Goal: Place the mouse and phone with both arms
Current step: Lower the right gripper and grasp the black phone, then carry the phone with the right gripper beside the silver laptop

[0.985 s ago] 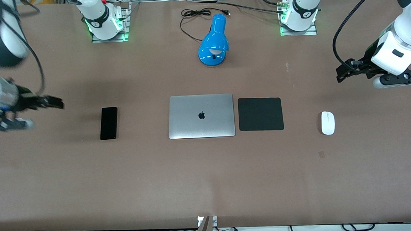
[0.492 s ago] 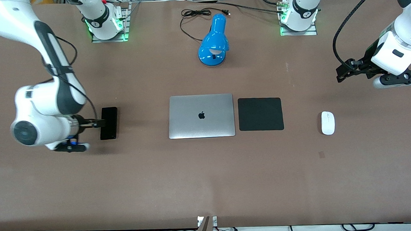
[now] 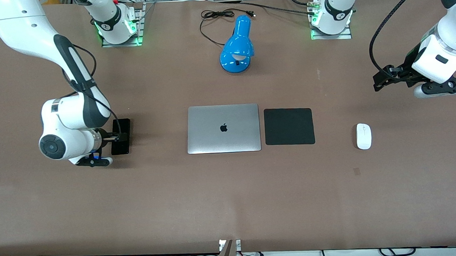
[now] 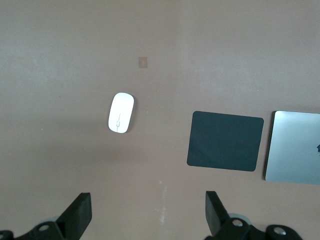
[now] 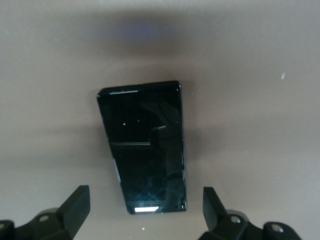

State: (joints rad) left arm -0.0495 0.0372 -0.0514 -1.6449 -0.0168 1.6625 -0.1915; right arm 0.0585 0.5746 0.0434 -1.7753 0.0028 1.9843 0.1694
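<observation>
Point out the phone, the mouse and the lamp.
phone (image 5: 145,150), right wrist view, middle of its glossy face.
mouse (image 3: 363,136), front view, centre of its white top.
lamp (image 3: 239,44), front view, blue shade.

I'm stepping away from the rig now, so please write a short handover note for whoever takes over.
Right gripper: open, over the phone, which lies flat toward the right arm's end of the table.
Left gripper: open, empty, up over bare table, waiting.
Mouse: on the table toward the left arm's end, beside the black mat, untouched.
Done: nothing gripped or placed.
Left: grasp and place both.
</observation>
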